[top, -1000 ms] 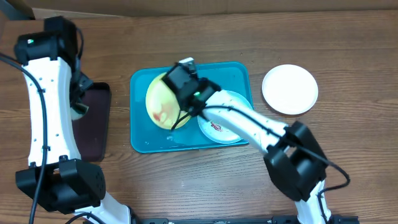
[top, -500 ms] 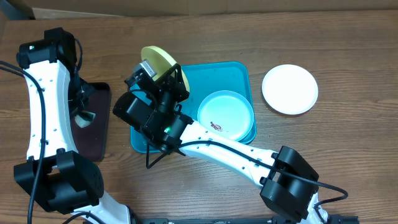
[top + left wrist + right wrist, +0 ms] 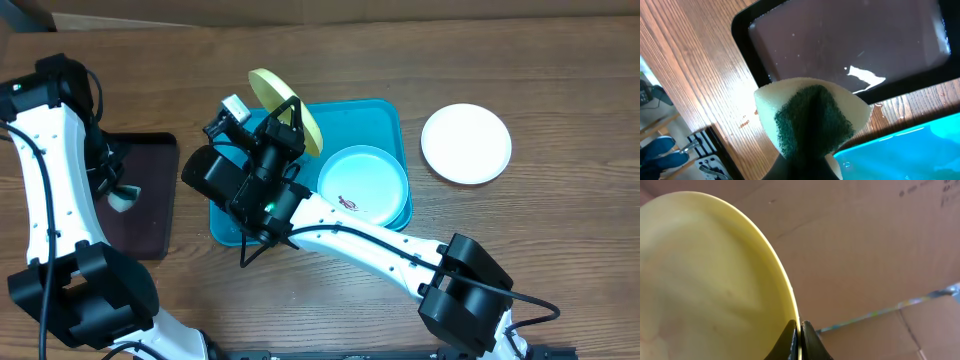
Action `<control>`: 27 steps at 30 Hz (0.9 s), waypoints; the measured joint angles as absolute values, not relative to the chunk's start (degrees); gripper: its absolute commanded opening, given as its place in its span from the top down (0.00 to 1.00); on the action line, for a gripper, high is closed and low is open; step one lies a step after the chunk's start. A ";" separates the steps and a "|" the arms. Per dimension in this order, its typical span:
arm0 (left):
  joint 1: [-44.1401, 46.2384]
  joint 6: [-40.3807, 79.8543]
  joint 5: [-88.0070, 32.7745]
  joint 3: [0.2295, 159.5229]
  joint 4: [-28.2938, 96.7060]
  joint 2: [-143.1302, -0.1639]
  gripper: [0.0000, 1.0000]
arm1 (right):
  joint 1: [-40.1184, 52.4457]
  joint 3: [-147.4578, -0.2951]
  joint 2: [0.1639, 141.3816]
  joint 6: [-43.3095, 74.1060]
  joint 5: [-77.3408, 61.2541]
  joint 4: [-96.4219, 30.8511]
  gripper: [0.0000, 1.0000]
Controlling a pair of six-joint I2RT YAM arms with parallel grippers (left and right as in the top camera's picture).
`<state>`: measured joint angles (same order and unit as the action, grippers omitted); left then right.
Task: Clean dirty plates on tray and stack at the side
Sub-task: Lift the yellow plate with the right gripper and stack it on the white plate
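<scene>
My right gripper [image 3: 283, 128] is shut on the rim of the yellow-green plate [image 3: 287, 108], which it holds up on edge above the back left of the turquoise tray [image 3: 385, 118]. The right wrist view shows the fingertips [image 3: 791, 332] pinching the plate's edge [image 3: 705, 280]. A light blue plate [image 3: 363, 185] with a red-brown smear lies flat on the tray's right half. A white plate [image 3: 466, 144] sits on the table to the right of the tray. My left gripper [image 3: 120, 196] is shut on a green-and-white sponge [image 3: 810, 120] above the black tray [image 3: 850, 45].
The black tray [image 3: 140, 200] lies left of the turquoise tray [image 3: 910, 150], with a wet sheen on its surface. Water drops sit on the turquoise tray. A cardboard wall runs along the table's far edge [image 3: 880, 245]. My right arm [image 3: 360, 235] crosses the table's front.
My right gripper lifted the yellow-green plate off the tray and tipped it up on edge. My left arm drifted a little nearer with the sponge.
</scene>
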<state>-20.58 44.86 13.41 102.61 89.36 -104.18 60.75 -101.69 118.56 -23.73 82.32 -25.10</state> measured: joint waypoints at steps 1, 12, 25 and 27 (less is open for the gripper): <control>-20.62 44.86 13.21 102.61 89.36 -104.18 0.96 | 60.47 -101.69 118.56 -22.02 82.43 -25.32 0.96; -20.62 44.86 12.53 102.61 89.34 -104.18 0.96 | 52.75 -102.10 118.56 -1.32 73.25 -43.72 0.96; -20.62 44.86 12.38 102.59 89.17 -104.18 0.96 | 40.49 -102.13 110.45 23.86 28.08 -49.45 0.96; -20.62 44.86 12.38 102.59 89.19 -104.18 0.96 | 34.98 -102.83 107.96 25.23 21.98 -52.21 0.96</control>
